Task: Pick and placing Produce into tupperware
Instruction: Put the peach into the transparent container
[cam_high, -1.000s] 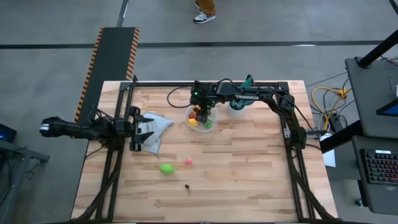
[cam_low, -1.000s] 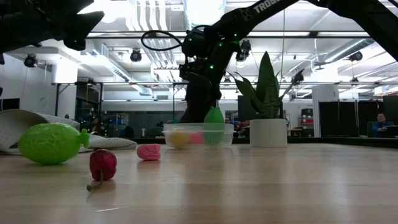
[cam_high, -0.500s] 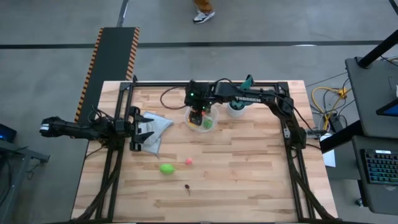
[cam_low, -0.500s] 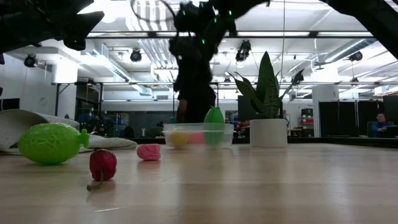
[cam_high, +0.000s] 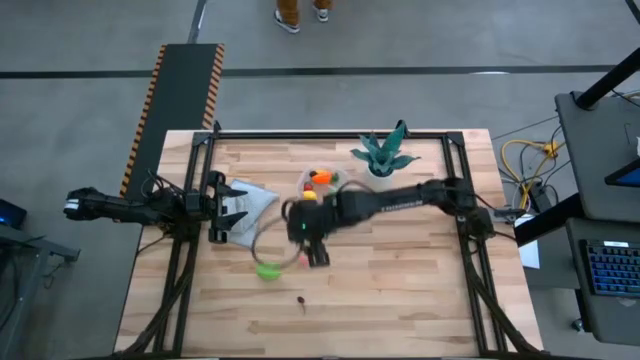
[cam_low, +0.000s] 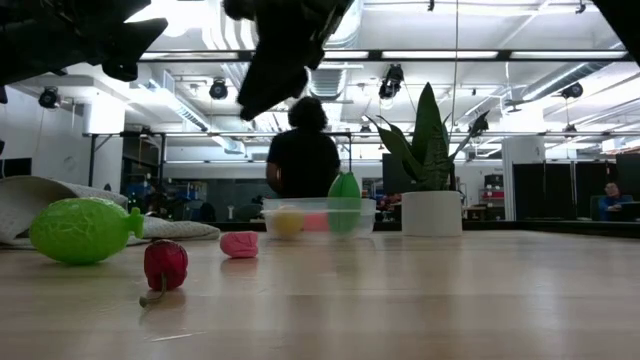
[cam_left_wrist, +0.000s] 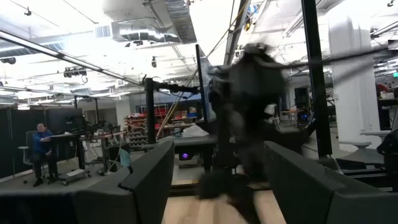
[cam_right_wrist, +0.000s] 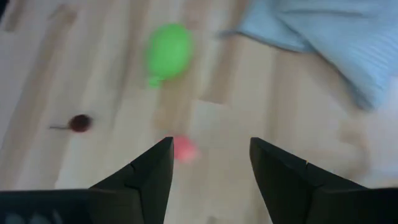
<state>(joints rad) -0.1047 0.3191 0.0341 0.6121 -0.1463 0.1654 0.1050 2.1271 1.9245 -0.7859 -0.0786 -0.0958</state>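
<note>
The clear round bowl sits near the table's far edge and holds an orange piece, a yellow piece and a green piece. On the bare wood lie the green lime, the pink bit and the dark red bit. My right gripper hangs open above the pink bit, just right of the lime, touching nothing. My left gripper waits open over the blue-grey cloth at the table's left.
The teal spiky plant in its white pot stands right of the bowl at the far edge. A person stands beyond the table. The right side of the table is bare wood.
My right gripper has risen out of the bowl and swung toward the table's near edge and a little left, ending above the pink bit beside the lime. The bowl and the loose pieces have stayed in place. The person beyond the table has walked on.
</note>
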